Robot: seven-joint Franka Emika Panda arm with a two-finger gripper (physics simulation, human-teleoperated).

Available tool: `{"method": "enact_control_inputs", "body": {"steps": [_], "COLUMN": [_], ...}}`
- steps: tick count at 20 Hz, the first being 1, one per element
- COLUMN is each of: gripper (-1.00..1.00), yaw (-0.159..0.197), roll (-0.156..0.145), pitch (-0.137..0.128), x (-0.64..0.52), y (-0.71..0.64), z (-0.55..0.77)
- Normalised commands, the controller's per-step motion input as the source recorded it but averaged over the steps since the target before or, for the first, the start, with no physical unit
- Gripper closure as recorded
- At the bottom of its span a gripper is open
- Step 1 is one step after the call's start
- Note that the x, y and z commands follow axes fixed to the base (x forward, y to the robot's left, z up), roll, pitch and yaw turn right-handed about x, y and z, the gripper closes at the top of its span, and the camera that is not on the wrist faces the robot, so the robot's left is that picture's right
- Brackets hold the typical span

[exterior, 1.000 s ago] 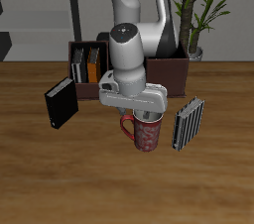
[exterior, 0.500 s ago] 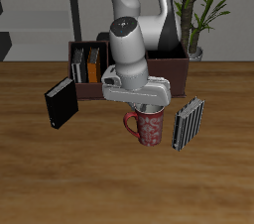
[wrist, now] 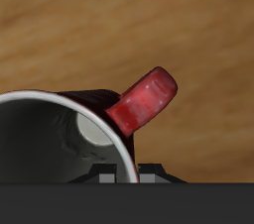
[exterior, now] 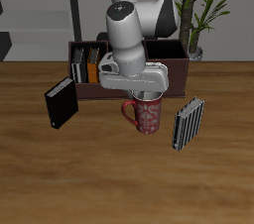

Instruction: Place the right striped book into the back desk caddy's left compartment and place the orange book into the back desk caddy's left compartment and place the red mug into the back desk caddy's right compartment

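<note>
Pincer (exterior: 146, 96) clenched on the rim of the red mug (exterior: 146, 115), hanging upright just above the table (exterior: 30, 183), handle toward the black book (exterior: 60, 103). Right compartment (exterior: 171, 65) of the back desk caddy (exterior: 177, 72) lies directly behind, farther back and close; probably a short carry over its tall wall.

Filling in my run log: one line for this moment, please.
pincer: shut on mug | mug: lifted off table | books: two in caddy left compartment | right compartment: no mug yet
</note>
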Motion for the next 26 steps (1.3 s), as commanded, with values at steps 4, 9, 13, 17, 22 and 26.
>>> {"method": "enact_control_inputs", "body": {"steps": [4, 9, 13, 17, 22, 26], "gripper": [1.00, 1.00, 1.00, 1.00, 1.00, 1.00], "yaw": [0.092, 0.073, 0.039, 0.024, 0.026, -0.002], "roll": [-0.041, -0.022, -0.020, -0.026, -0.023, -0.029], "pitch": [-0.037, -0.071, -0.071, -0.075, -0.089, -0.005], "x": [-0.40, -0.43, -0.35, -0.34, -0.46, -0.26], "y": [-0.01, -0.04, -0.03, 0.00, 0.04, 0.04], "z": [0.50, 0.64, 0.62, 0.51, 0.55, 0.17]}}
